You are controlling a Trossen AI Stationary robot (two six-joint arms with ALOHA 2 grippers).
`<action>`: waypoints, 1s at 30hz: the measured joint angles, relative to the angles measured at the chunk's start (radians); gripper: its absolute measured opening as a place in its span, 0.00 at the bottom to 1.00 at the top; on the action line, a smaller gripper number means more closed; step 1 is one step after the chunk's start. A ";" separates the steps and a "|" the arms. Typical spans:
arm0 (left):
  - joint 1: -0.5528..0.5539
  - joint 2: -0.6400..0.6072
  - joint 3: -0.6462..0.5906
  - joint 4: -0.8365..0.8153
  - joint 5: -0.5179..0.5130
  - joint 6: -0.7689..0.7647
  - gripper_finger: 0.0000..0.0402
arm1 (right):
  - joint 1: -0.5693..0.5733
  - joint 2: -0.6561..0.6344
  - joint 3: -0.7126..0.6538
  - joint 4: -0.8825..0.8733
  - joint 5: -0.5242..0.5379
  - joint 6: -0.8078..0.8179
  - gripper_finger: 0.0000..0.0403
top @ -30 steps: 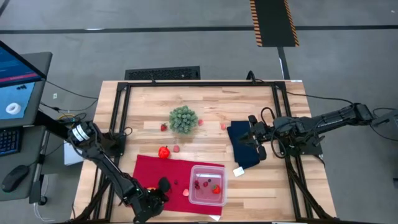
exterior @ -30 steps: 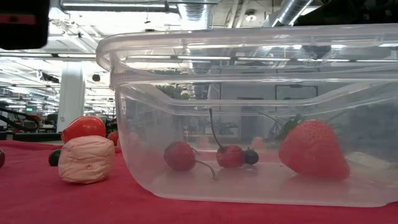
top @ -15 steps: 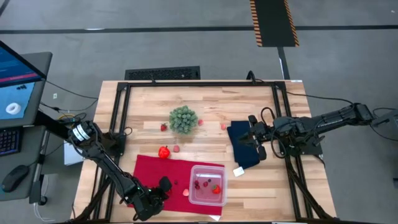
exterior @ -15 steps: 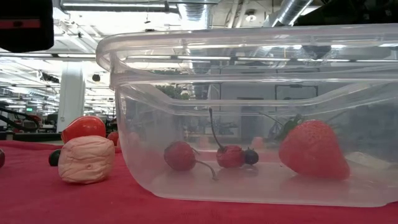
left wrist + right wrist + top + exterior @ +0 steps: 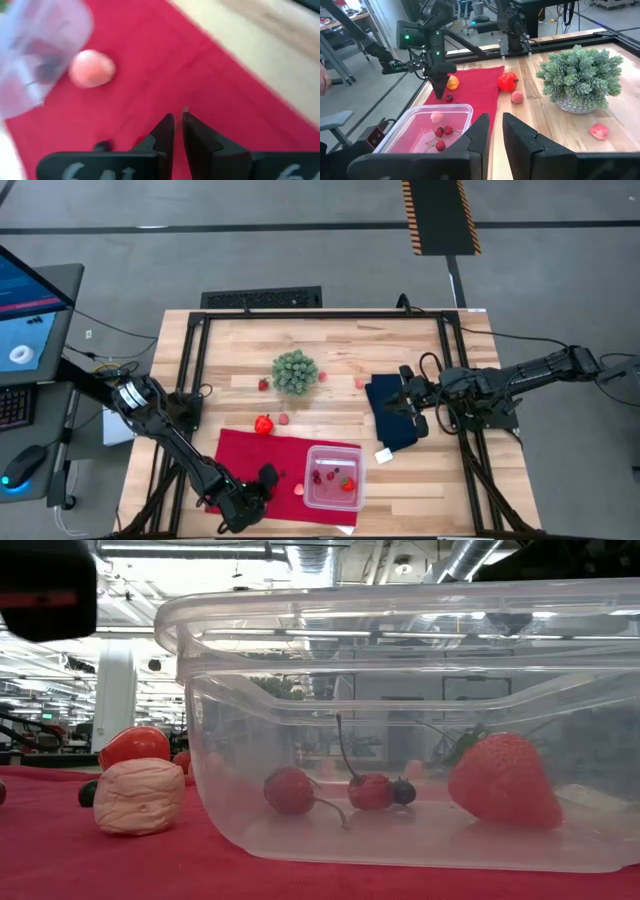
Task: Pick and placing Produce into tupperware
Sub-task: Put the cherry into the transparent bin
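The clear tupperware stands on a red cloth near the table's front edge. In it lie a strawberry and three cherries. A pink-orange lump rests on the cloth just left of it, and a small dark cherry lies close by. My left gripper hangs shut and pointing down over the cloth, left of the lump, with a thin stem seen between its fingers. A red pepper sits at the cloth's far edge. My right gripper waits, part open, over the dark blue cloth.
A green bushy ball stands mid-table, with a small strawberry and pink bits scattered near it on the bare wood. Black frame rails run along the table's left, far and right sides.
My left gripper has rolled a little about its own axis and eased slightly down and toward the tupperware over the red cloth. Its fingers stay shut. The produce and the tupperware have not moved.
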State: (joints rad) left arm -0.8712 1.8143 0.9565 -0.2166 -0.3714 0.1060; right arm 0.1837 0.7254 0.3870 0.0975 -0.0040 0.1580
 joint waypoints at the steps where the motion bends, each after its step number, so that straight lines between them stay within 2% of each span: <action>1: 0.001 0.009 0.000 0.009 0.019 -0.001 0.07 | 0.000 0.000 0.000 -0.001 0.000 0.000 0.19; 10: 0.003 0.020 0.001 0.062 0.003 -0.004 0.07 | 0.000 0.000 0.000 -0.001 0.000 0.000 0.19; 22: 0.000 0.020 0.001 0.056 0.052 -0.063 0.07 | 0.000 0.000 0.000 -0.008 0.000 0.000 0.19; 26: 0.000 0.020 0.001 0.029 0.032 -0.064 0.07 | 0.000 0.000 0.000 -0.008 0.000 0.000 0.19; 30: 0.000 0.020 0.010 -0.050 -0.035 -0.064 0.07 | 0.000 0.001 0.000 -0.008 0.000 0.000 0.19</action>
State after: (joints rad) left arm -0.8707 1.8343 0.9664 -0.2667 -0.4063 0.0422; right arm 0.1837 0.7265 0.3870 0.0891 -0.0040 0.1581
